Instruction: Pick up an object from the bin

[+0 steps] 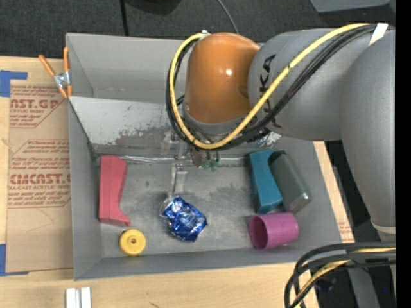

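Wrapper [184, 220], blue, crumpled and shiny, is lying near the front wall of the bin [148, 117], about midway along it, with bare floor all round. The gripper [176, 194] is hanging below the arm's orange cover [218, 76], its tip just behind the wrapper's upper edge; whether it is touching the foil, and whether it is standing apart or together, cannot be told from this angle. A yellow disc [133, 242] is sitting near the wrapper's left, a pink block [112, 190] is lying further left along the wall, and a teal block [264, 181], a grey block [292, 185] and a purple cup [275, 230] are lying close together on the right. Judging by this, the approach is looking like the step in hand, with nothing lifted yet. The next move is probably calling for a short shift toward the front wall so the gripper is centring over the wrapper, then a descent and a gentle close, since crumpled foil is likely giving way and slipping.
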Action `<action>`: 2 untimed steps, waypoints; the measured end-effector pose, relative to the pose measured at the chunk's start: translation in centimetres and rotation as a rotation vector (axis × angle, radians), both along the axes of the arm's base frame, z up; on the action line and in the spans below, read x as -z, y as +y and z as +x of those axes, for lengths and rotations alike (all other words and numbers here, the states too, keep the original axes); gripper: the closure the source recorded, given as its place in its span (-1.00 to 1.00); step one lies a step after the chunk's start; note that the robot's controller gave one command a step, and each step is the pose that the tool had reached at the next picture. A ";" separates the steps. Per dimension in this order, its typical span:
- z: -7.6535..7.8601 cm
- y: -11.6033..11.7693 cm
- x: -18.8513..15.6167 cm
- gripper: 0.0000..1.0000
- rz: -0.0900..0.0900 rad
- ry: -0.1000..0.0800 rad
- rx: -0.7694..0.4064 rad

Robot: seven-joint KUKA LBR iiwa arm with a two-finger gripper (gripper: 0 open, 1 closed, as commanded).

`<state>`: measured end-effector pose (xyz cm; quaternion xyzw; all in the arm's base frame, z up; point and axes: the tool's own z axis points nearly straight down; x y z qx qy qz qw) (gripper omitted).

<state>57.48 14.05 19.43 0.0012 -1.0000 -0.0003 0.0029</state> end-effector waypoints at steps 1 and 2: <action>0.1 -0.1 -0.5 -1.00 0.001 -0.007 0.001; 0.2 -0.5 4.9 -1.00 0.003 -0.010 0.023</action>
